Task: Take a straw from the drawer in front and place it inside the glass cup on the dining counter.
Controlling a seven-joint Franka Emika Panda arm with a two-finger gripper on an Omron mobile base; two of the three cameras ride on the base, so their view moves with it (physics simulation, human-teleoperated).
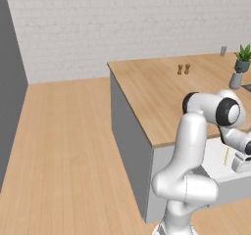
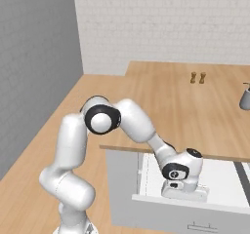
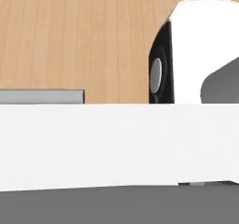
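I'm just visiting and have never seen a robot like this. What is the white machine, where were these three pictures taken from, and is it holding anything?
It's a jointed robot arm in a simulated kitchen. Two pictures come from cameras behind it, left and right; the third rides on its hand. The arm reaches down into an open drawer under the dining counter. Its gripper sits low inside, open, and I can't see it holding anything. A thin straw lies in the drawer. On the counter: a potted plant, a grey bottle, a far glass cup, two small brown items.

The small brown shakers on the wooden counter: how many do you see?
2. The left shaker and the right shaker stand side by side near the far edge of the counter. Others may be hidden.
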